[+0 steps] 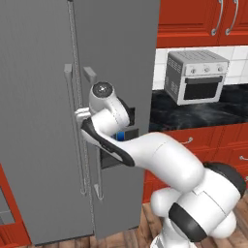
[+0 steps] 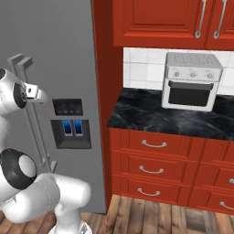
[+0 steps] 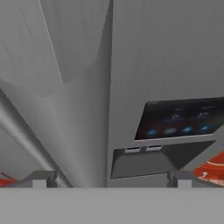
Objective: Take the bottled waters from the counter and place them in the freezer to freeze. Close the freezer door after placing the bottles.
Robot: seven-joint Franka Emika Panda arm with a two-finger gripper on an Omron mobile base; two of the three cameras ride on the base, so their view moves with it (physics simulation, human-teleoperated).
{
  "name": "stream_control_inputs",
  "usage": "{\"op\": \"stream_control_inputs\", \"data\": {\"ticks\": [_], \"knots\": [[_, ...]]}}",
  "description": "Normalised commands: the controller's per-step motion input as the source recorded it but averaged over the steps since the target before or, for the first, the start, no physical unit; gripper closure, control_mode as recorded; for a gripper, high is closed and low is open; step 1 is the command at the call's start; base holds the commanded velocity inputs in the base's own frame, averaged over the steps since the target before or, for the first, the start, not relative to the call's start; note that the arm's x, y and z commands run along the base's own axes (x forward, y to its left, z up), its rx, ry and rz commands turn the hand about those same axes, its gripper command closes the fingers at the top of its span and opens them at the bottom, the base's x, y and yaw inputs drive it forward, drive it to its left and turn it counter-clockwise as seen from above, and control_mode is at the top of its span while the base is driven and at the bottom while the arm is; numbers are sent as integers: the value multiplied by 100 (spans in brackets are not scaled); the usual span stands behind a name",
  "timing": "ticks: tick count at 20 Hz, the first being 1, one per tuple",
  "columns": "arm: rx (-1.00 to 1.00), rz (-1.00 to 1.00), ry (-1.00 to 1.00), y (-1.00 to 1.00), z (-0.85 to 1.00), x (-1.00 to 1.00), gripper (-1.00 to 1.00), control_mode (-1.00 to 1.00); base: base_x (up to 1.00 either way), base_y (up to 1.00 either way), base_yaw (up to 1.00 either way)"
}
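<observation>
While the freezer door point(image 1: 121, 48) stands slightly ajar, its edge out in front of its neighbour at the middle seam, the gripper point(image 1: 81, 114) sits up against the two long handles there, its jaws spread wide and holding nothing; the hand view looks along them point(image 3: 111, 180) at grey door skin, with the seam between the tips and the dispenser point(image 3: 179, 118) off to one side. That dispenser marks the door that matters: it is the narrow one on the counter point(image 1: 193, 114) side, and its handle point(image 1: 97, 179) is the one of the pair nearer the dispenser, running down from near the gripper's height to well below the panel. I judge the door to be stiff and fairly heavy, and it will swing on hinges along its far edge, so the pull should follow an arc rather than a straight line. The handle looks a rigid, smooth bar, probably slippery, standing off the door; the best hold is across it at mid-height, jaws either side, clear of the end brackets and of the neighbouring handle, which lies just beside it and could be caught by mistake. From the right base view the gripper point(image 2: 39, 94) is close to both bars; whether it touches either I cannot tell
</observation>
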Motion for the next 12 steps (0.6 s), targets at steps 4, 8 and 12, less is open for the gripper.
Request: {"op": "stream_control_inputs", "data": {"ticks": [4, 8, 12], "knots": [[0, -1, -1, 0, 0, 49, -100, -100, 0, 0, 0], [0, 0, -1, 0, 0, 53, -100, -100, 0, 0, 0], [0, -1, 0, 0, 0, 51, -100, -100, 0, 0, 0]]}}
